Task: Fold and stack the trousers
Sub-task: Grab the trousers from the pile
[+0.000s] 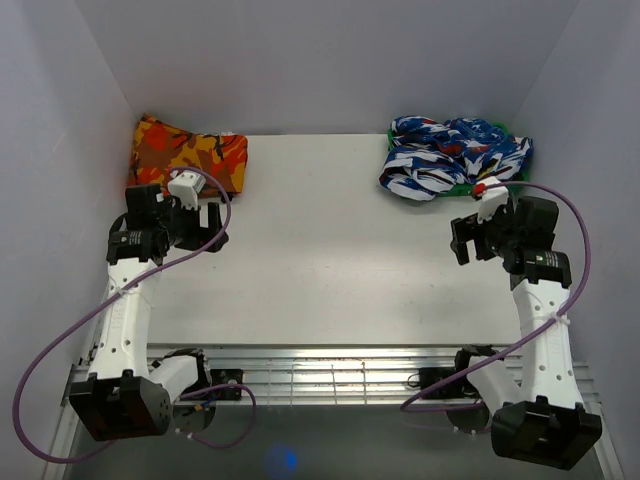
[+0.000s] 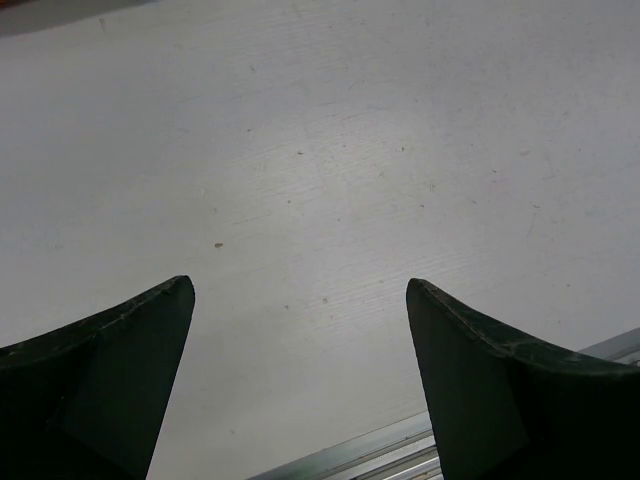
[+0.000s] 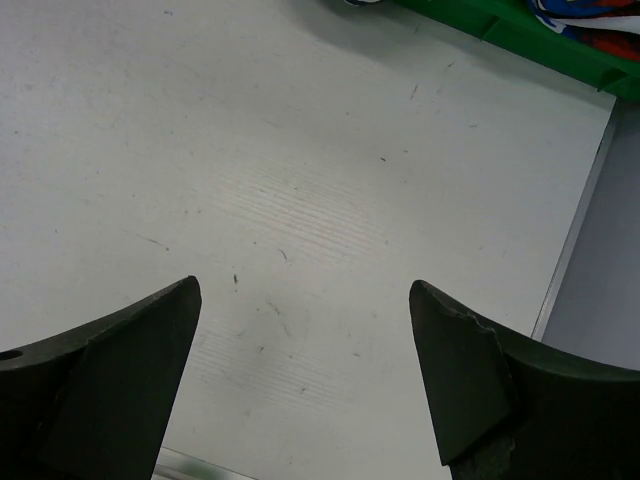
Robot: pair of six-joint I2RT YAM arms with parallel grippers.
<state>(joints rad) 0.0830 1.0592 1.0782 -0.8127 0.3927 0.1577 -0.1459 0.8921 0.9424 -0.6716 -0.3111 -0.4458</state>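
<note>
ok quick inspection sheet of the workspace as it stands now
surface: white table, faint scuffs and specks
job's things: trousers crumpled, not yet folded, in a green tray at the far right corner
clutter: orange patterned folded cloth at the far left corner
grippers: left gripper and right gripper both open, nothing held, over bare table
cables: one purple cable loops off the left arm, another off the right
surroundings: plain grey walls on three sides; metal rail along the near edge
</note>
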